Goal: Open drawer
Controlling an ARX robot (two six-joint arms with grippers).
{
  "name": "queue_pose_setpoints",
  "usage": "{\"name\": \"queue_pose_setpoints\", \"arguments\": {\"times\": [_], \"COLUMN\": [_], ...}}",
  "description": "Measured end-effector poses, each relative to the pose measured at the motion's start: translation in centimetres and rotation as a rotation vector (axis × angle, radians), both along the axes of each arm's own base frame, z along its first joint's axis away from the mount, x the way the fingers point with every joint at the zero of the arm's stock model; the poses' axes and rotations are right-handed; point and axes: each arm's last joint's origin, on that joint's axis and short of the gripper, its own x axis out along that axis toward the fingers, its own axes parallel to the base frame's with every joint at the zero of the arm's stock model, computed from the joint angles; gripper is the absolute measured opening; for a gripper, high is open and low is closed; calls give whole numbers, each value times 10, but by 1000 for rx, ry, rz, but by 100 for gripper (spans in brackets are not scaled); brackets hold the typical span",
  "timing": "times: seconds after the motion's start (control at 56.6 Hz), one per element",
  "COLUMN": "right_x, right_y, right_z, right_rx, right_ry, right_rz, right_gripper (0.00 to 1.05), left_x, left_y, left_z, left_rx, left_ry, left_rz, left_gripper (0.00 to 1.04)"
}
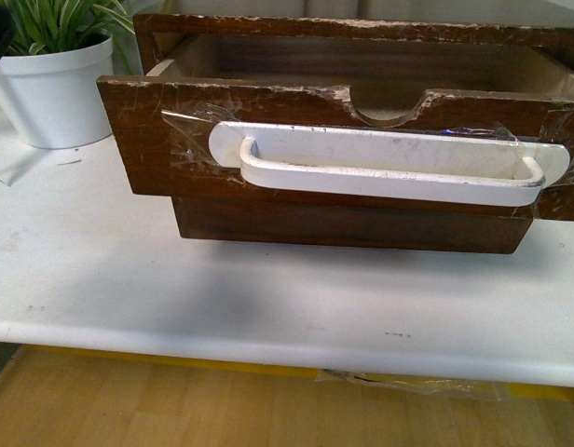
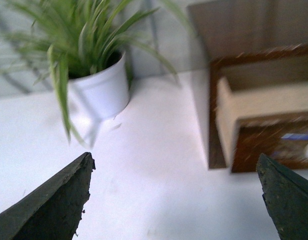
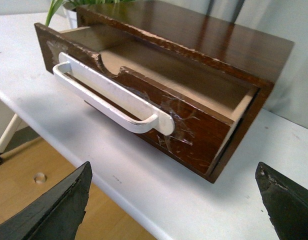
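The dark brown wooden drawer (image 1: 175, 130) stands pulled out of its cabinet (image 1: 362, 28) on the white table. Its long white bar handle (image 1: 389, 168) is taped to the front, under a semicircular notch (image 1: 389, 110) in the chipped rim. The inside looks empty. Only a dark bit of my left arm shows in the front view, at the upper left edge. My left gripper (image 2: 176, 165) is open over bare table, to the left of the drawer (image 2: 264, 145), apart from it. My right gripper (image 3: 174, 175) is open above the table's front edge, apart from the drawer (image 3: 194, 125) and its handle (image 3: 109, 95).
A white pot with a green plant (image 1: 54, 88) stands at the back left of the white table (image 1: 268, 298); it also shows in the left wrist view (image 2: 99, 92). Wooden floor (image 1: 175, 410) lies below the table's front edge. A wall is behind the cabinet.
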Motion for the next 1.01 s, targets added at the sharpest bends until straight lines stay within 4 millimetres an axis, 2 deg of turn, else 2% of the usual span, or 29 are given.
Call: {"name": "queue_pose_setpoints", "arguments": {"times": [0.088,0.283,0.459,0.495,0.583,0.671,0.777,0.919,0.972,1.007], "right_x": [-9,-23,-25,-25,-28,-32,-31,-32,-32,-32], "right_y": [-5,-7,-7,-7,-4,-1,4,12,12,12], "right_z": [-2,-14,-14,-15,-20,-22,-29,-33,-34,-35], "right_rx": [31,113,141,143,161,184,197,203,203,204], "right_ry": [-15,-3,2,3,-42,-96,-95,-92,-91,-90], "right_rz": [-53,-125,-132,-140,-386,-555,-628,-577,-587,-587], "right_gripper": [96,96,96,96,82,64,39,9,1,1], "left_x": [-15,-48,-52,-52,-53,-55,-65,-66,-66,-66], "left_y": [15,38,40,41,46,52,59,66,68,69], "left_z": [-19,-40,-40,-41,-46,-43,-51,-57,-59,-59], "left_rx": [-78,-223,-294,-307,-316,-262,-216,-210,-208,-209], "left_ry": [39,29,6,-6,-87,-119,-102,-124,-121,-119], "left_rz": [132,378,391,340,69,-14,-36,-28,-25,-56], "left_gripper": [99,99,99,95,77,61,34,6,4,4]}}
